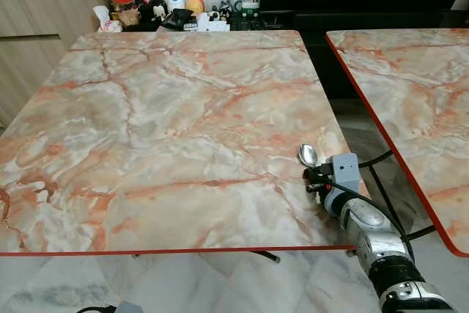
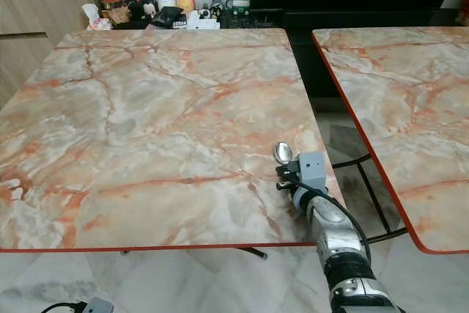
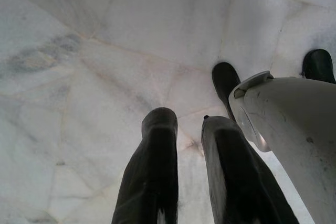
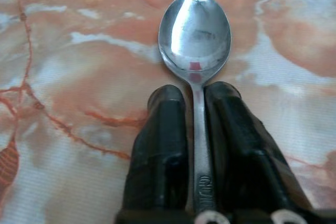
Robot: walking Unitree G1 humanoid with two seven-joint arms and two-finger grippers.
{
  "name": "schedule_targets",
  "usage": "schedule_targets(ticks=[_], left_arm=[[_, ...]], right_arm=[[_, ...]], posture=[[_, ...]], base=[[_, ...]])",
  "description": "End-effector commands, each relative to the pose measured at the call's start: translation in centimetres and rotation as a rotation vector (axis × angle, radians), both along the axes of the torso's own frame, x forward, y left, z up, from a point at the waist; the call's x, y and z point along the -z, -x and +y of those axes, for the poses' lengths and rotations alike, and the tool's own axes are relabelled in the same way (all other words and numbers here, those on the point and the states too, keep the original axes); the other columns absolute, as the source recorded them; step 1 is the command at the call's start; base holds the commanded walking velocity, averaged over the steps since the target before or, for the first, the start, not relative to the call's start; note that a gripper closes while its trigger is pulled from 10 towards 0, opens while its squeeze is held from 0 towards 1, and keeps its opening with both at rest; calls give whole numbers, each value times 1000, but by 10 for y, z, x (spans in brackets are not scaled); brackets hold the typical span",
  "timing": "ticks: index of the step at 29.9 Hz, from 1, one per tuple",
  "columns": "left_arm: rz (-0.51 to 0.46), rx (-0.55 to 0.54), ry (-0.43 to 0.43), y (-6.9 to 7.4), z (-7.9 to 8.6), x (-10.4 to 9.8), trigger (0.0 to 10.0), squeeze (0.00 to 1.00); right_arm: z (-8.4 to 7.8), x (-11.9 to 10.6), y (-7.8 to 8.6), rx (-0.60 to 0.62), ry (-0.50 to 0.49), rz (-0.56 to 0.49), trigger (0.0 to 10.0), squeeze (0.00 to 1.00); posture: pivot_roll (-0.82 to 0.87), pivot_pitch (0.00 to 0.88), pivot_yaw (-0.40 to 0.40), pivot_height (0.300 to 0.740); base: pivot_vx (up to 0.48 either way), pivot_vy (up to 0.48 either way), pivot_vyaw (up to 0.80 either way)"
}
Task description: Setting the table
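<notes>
1. The shiny silver metal spoon (image 4: 195, 35) sits clamped by its handle between the two black fingers of the right gripper (image 4: 197, 98), bowl pointing forward and facing up.
2. From the head views, the spoon bowl hangs over the near right corner of the pink-and-orange marble-patterned table (image 1: 168, 122), close to its red-trimmed right edge and near edge.
3. Whether the spoon touches the tabletop or hovers just above it cannot be told.
4. The tabletop spreads bare to the left and far side of the spoon, giving wide room that way.
5. To the right, a narrow gap of pale marble floor (image 1: 220, 284) separates this table from a second marble-patterned table (image 1: 410, 93), cut off by the frame.
6. A cluster of small jars and figurines (image 1: 168, 12) lines the far edge; details are too small to make out.
7. The left gripper (image 3: 189, 129) hangs over the floor, its fingers slightly parted with nothing between them.
</notes>
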State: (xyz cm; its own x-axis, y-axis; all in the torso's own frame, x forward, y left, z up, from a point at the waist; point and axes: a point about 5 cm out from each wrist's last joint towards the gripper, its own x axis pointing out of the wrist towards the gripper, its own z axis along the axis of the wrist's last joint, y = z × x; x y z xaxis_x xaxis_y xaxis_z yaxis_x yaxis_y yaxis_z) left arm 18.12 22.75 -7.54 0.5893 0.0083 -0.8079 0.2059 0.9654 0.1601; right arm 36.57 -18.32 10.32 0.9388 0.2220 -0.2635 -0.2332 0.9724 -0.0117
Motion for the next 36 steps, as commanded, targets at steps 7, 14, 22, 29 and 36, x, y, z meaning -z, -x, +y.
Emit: schedule_targets(ticks=[7,14,22,29,36], left_arm=[[25,-5,0,5,3,2,10000,0],[24,-11,5,6,2,3,10000,0],[31,-16,6,8,2,4,10000,0],[31,-12,-12,7,3,3,10000,0],[24,-17,-4,7,1,3,10000,0]], right_arm=[[3,22,10,-18,30,92,0,0],[2,25,12,-22,53,99,0,0],[-5,16,10,87,39,-2,0,0],[-2,-23,5,174,71,-263,10000,0],[6,-64,3,150,158,-464,10000,0]], posture=[[27,121,30,740],[26,135,30,740],[29,144,30,740],[25,150,34,740],[1,137,27,740]], base=[[0,0,0],[0,0,0],[0,0,0],[0,0,0],[0,0,0]])
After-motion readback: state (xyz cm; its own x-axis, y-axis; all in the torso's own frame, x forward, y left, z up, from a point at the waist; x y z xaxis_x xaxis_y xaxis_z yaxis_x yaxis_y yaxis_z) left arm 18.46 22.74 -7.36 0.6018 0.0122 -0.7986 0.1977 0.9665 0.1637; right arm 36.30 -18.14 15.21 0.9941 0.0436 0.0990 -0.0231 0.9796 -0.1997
